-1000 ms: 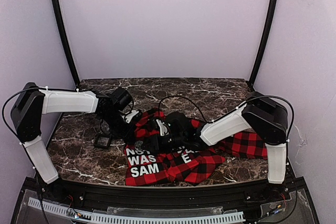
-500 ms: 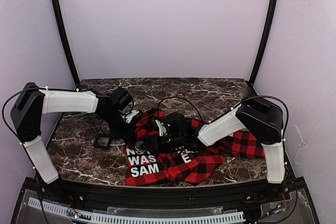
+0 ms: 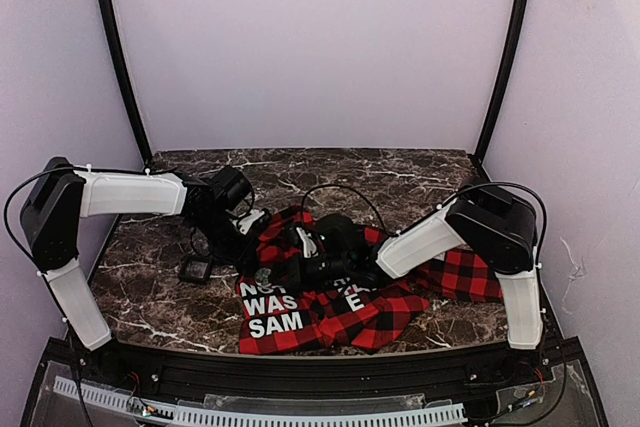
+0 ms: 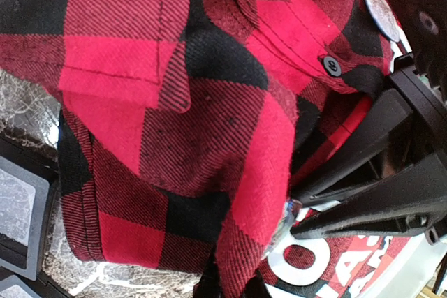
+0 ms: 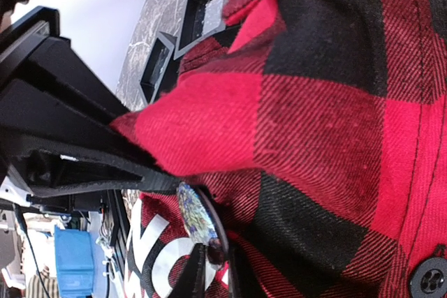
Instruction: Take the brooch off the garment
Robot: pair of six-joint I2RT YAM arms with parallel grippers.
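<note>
Brooch (image 5: 198, 215) on a raised fold of the plaid shirt (image 3: 330, 322), mid worktop (image 3: 420, 172), near the front edge. Left pincer (image 4: 297, 215) clamped tight on that fold, holding it up off the marble. Right pincer (image 5: 211, 270) nipped together on the brooch's rim (disc seen edge-on from that wrist). Both pincers just beside each other.

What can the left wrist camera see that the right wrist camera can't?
Only the left wrist camera sees a flat round grey disc, not the brooch. Only the right wrist camera sees the brooch clearly, side-on and shiny, plus a pale wall and something blue in the corner. Both see the red-and-black shirt, its black button, white letters and the black square frames.
</note>
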